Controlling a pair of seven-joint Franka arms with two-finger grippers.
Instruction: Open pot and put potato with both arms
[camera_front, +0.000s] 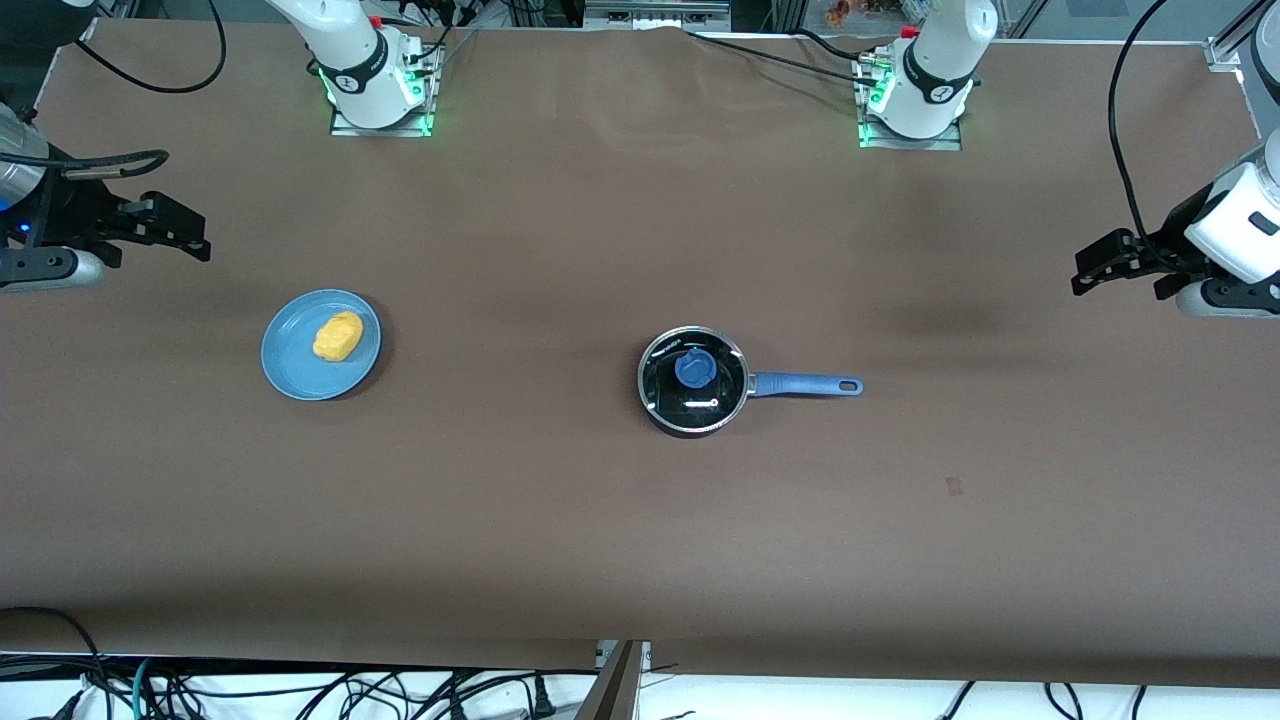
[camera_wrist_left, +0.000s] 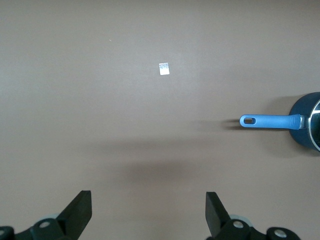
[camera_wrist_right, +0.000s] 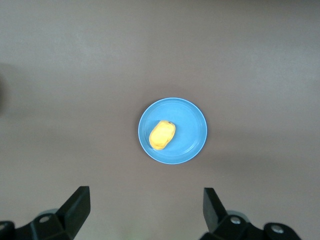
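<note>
Front view, read from the frame's left edge to its right. At the left edge, upper-middle height, the right hand (camera_front: 195, 232) hangs in the air over bare bench (camera_front: 560, 530) at the right arm's end; its two fingers stand wide apart and carry nothing, as its wrist view confirms with both black fingertips (camera_wrist_right: 80, 202) spread and only bench between them. Just below and to the right of that hand in the frame, a light-blue plate (camera_front: 292, 372) lies flat on the bench, and the potato (camera_front: 337, 335) rests on it, toward the plate's upper right; in the right wrist view the same plate (camera_wrist_right: 192, 132) and potato (camera_wrist_right: 162, 134) show clear of the fingers. Right of frame centre stands the pot (camera_front: 692, 381), upright on the bench, well apart from the plate. A glass lid with a blue knob (camera_front: 695, 369) is seated on its steel rim, so the pot is closed. Its blue handle (camera_front: 808, 384) runs straight toward the frame's right, toward the left arm's end, with the hole at the tip. At the right edge, upper-middle height, the left hand (camera_front: 1082, 272) hangs over bare bench, fingers likewise wide and empty; its wrist view shows the spread fingertips (camera_wrist_left: 81, 207), the handle (camera_wrist_left: 270, 121) and part of the pot (camera_wrist_left: 306, 122) at the edge, and a small white mark (camera_wrist_left: 163, 68) on the bench. Both arm bases sit along the frame's top edge. Neither hand touches any object.
</note>
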